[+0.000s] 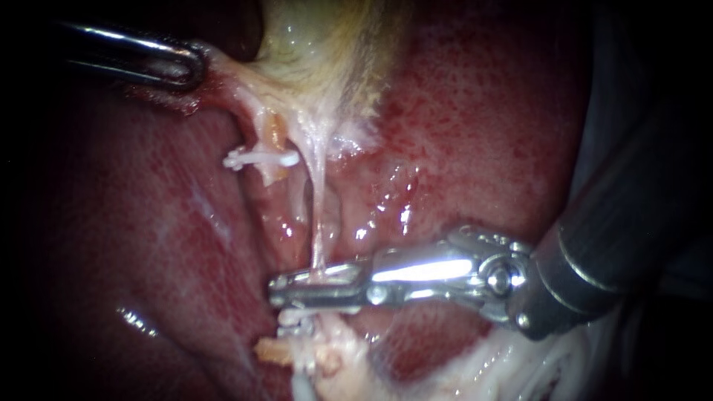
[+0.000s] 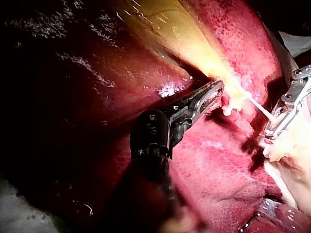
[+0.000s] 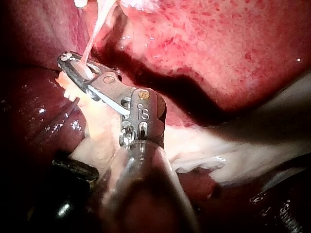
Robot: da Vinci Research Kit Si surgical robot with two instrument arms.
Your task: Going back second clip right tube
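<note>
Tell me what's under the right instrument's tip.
A white clip and pale tissue show just below the right instrument. The tube runs down to its tip; the stretch between there and the clip is covered.

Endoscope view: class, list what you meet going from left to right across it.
left instrument → white clip → thin stretched tube → right instrument's wrist joint → its dark shaft

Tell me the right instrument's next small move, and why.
Probably ease the right instrument straight back along its shaft, off the thin stretched tube. Its tip lies across that tube just above a white clip, and the left instrument holds the tissue taut, so any sideways pull could tear the tube.
</note>
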